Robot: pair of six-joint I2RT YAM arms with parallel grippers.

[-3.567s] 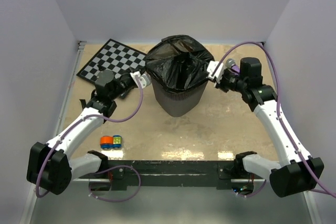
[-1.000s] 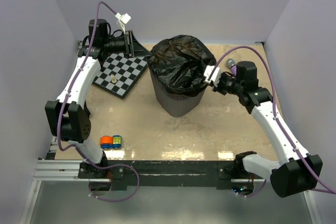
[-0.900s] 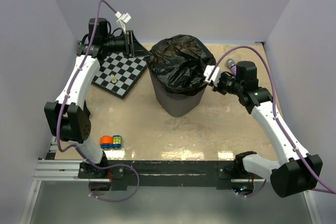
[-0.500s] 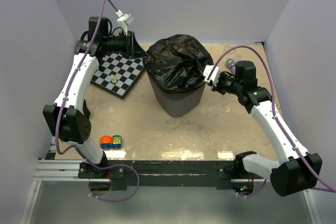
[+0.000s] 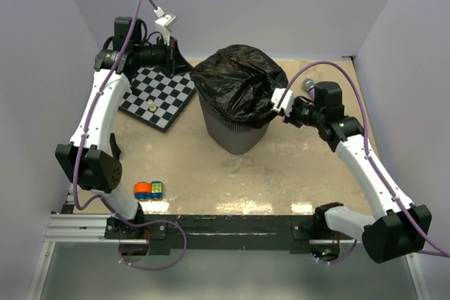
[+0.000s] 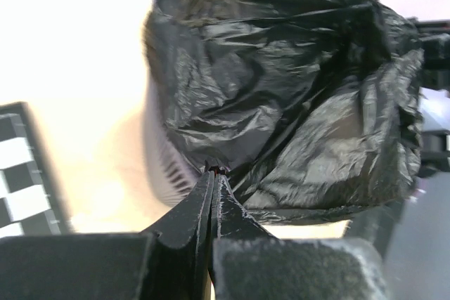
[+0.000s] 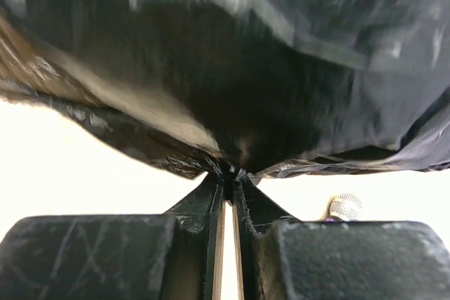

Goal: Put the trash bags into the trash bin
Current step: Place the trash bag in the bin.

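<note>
A glossy black trash bag (image 5: 235, 86) billows over the top of the grey mesh trash bin (image 5: 239, 135) in the middle of the table. My left gripper (image 5: 186, 68) reaches in from the back left, raised above the table. It is shut, its tips (image 6: 214, 168) meeting on the bag's (image 6: 281, 89) lower left edge where creases gather, just above the bin's mesh (image 6: 165, 166). My right gripper (image 5: 275, 102) is at the bin's right side, shut on the hem of the bag (image 7: 246, 68), pinched at the tips (image 7: 230, 172). The bin leans slightly left.
A chessboard (image 5: 158, 96) with a small piece (image 5: 150, 105) lies at the back left under the left arm. A purple microphone (image 5: 309, 86) lies behind the right gripper, also seen low in the right wrist view (image 7: 344, 206). An orange and blue toy (image 5: 149, 189) sits near the front left.
The left gripper's jaws have gone from open to shut at the bag's back-left edge. The bag's top and the bin have shifted a little left. The right arm has barely moved.
</note>
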